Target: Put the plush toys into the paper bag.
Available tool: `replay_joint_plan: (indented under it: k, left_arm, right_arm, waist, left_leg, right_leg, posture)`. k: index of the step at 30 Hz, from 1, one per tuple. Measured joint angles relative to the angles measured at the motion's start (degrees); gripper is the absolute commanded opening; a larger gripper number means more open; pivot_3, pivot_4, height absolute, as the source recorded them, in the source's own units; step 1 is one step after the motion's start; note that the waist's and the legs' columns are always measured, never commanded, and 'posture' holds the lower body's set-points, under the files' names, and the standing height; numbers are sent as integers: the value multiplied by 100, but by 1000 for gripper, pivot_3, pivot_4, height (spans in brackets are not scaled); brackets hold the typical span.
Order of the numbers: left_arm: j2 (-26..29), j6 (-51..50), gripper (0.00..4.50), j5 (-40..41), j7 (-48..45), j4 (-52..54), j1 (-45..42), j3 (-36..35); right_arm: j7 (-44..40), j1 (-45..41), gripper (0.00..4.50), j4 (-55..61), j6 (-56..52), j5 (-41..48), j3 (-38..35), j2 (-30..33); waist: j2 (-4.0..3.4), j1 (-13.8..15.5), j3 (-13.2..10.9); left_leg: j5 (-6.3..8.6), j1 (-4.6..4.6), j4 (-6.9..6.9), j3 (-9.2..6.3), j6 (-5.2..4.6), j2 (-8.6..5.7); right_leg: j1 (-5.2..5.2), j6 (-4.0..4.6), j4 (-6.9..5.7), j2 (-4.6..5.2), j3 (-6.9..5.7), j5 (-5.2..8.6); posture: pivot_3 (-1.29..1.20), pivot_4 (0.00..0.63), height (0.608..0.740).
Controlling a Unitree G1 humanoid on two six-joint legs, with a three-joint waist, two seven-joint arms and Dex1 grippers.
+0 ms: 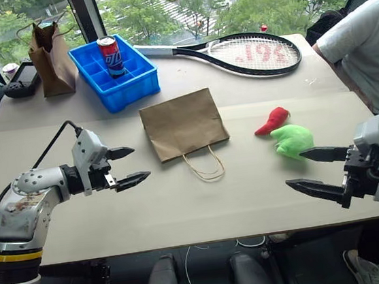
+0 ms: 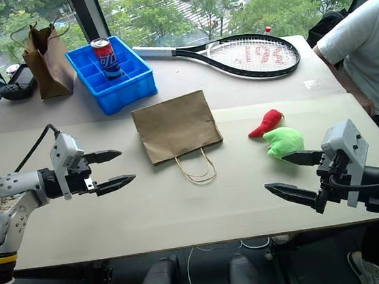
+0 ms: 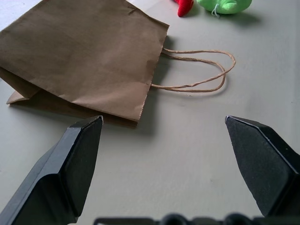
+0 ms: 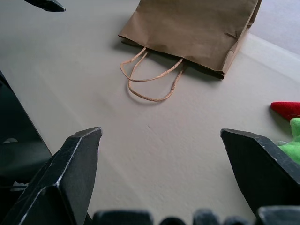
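- Brown kraft paper bag (image 1: 183,124) lies flat on the pale surface (image 1: 184,211), its mouth toward the robot and its twine handles (image 1: 205,167) looped out on the near side.
- Red chili-shaped plush toy (image 1: 272,120) and green plush toy (image 1: 292,141) lie touching each other on the surface, to the right of the bag and apart from it; neither is in the bag yet.
- Right tool (image 1: 314,169) hangs released and empty, its two black fingers spread wide, just beside the near edge of the green toy; whether the upper fingertip touches the toy I cannot tell.
- Left tool (image 1: 128,166) is also released and empty, fingers wide apart, near the bag's left near corner and pointing toward it.
- By my reading the task is at its start: the approach to the first grasp, with nothing picked up.
- Next move likely calls for the right tool to move past the green toy toward the bag's mouth, while the left tool must lift or spread the bag's mouth, since the bag is pressed flat and offers no opening.
- Farther back stand a blue tray (image 1: 115,75) holding a can (image 1: 109,55), a tennis racket (image 1: 238,54) and a darker, taller paper bag (image 1: 52,58).
- At the right edge a person's sleeve (image 1: 363,47) shows.
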State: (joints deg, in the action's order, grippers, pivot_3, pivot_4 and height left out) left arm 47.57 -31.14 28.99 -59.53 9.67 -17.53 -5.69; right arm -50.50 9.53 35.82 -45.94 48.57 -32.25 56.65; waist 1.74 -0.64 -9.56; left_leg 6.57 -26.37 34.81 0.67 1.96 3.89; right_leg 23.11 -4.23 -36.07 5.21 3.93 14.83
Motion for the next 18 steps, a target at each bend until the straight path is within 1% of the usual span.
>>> replay_joint_plan:
  k: [2,5,6,8,11,14,16,18]
  left_arm:
    - [1,-6,4487,20,-6,0,-1,0]
    - [24,-283,4487,295,-372,-82,-263,18]
    - [38,-388,4487,421,-547,-124,-494,33]
    - [86,-370,4487,429,-923,-203,-1038,264]
    - [21,62,4487,3,-1438,-530,-1763,927]
    - [-450,885,4487,-724,-1817,-1264,-2440,1717]
    - [-777,1386,4487,-1115,-1964,-1765,-2742,2094]
    - [-1192,2038,4487,-1540,-2061,-2423,-3089,2428]
  right_arm:
    - [7,-4,4498,1,-2,1,3,0]
    - [226,-48,4498,126,-153,9,47,2]
    - [262,-26,4498,243,-223,16,50,28]
    - [343,57,4498,536,-397,90,48,154]
    - [622,95,4498,1004,-685,212,154,242]
    - [1276,-99,4498,1362,-952,227,578,157]
    - [1692,-296,4498,1492,-1092,227,850,27]
    - [2214,-550,4498,1559,-1234,203,1179,-203]
  waist:
    - [0,0,0]
    - [1,10,-1]
    - [2,30,-1]
    - [2,73,-1]
    - [2,104,0]
    - [4,133,-1]
    - [5,131,-1]
    - [7,131,-2]
  left_leg:
    - [0,0,0,0,0,0]
    - [0,0,2,-1,0,0]
    - [0,-1,2,-1,1,0]
    - [0,0,4,0,1,-2]
    - [0,0,8,0,1,-4]
    - [-4,-5,15,0,-6,-6]
    - [-27,-9,18,-1,-42,-6]
    - [-30,-14,18,-1,-46,-6]
  right_leg:
    - [0,0,0,0,0,0]
    - [1,0,-5,-1,0,0]
    - [2,0,-5,-1,-1,0]
    - [-2,0,-2,0,-1,0]
    - [-6,0,1,0,1,0]
    - [-5,1,0,-1,2,-2]
    - [-6,4,0,-1,2,-4]
    - [-3,8,2,-3,3,-9]
  posture:
    - [0,150,739]
    - [0,150,739]
    - [0,150,739]
    - [0,150,739]
    - [0,150,739]
    - [0,150,739]
    - [0,150,739]
    - [0,150,739]
